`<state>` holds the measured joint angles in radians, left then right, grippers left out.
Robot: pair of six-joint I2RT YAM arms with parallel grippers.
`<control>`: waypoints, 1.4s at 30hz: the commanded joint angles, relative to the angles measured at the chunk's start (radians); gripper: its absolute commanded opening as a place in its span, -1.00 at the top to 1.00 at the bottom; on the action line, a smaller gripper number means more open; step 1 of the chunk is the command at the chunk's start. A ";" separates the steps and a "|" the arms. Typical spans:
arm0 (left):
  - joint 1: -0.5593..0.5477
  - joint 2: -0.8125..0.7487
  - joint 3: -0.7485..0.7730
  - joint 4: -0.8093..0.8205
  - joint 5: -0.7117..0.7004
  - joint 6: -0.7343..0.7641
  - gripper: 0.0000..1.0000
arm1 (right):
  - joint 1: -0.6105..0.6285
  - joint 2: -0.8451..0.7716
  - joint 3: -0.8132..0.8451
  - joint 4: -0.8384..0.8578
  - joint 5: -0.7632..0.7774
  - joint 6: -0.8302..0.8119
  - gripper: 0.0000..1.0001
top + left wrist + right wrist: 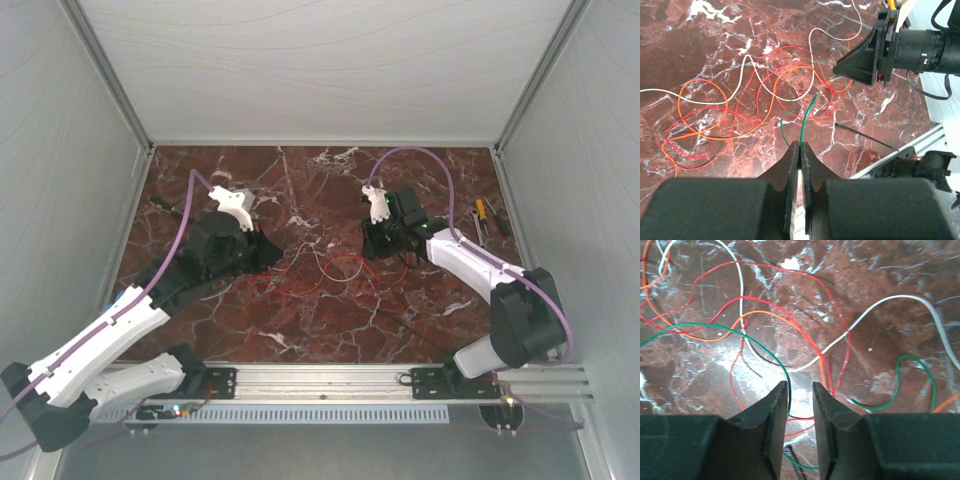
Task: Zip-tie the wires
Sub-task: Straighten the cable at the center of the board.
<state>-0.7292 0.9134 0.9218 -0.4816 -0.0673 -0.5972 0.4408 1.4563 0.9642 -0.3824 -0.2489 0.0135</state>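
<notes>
A loose tangle of hair-thin red, orange, white and green wires [325, 268] sprawls at the middle of the dark red marble tabletop [330, 185]. The left claw [800, 145] sits at the tangle's 9 o'clock, clenched, with a green strand [809, 117] running up out of its tips. The right claw [800, 387] hangs low at the tangle's 2 o'clock, its jaws slightly parted and released, a green wire crossing beneath the gap. The thin straight black plastic zip tie [865, 136] lies flat at the tangle's 5 o'clock, apart from both claws.
</notes>
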 commanded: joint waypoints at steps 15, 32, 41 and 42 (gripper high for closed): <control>0.172 0.044 -0.012 -0.048 -0.084 -0.016 1.00 | 0.026 0.087 0.083 -0.002 -0.209 0.144 -0.26; 0.312 0.104 -0.089 0.069 -0.030 -0.018 1.00 | -0.032 0.040 0.056 -0.017 -0.171 0.300 -0.27; 0.312 0.080 -0.173 0.027 -0.016 -0.139 0.64 | -0.075 0.018 0.052 -0.055 -0.189 0.301 -0.26; 0.312 0.077 -0.179 0.017 -0.023 -0.154 0.43 | -0.077 0.017 0.056 -0.064 -0.189 0.302 -0.26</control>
<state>-0.4198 1.0119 0.7662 -0.4538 -0.0887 -0.6827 0.3759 1.5051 1.0210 -0.4160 -0.4217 0.3046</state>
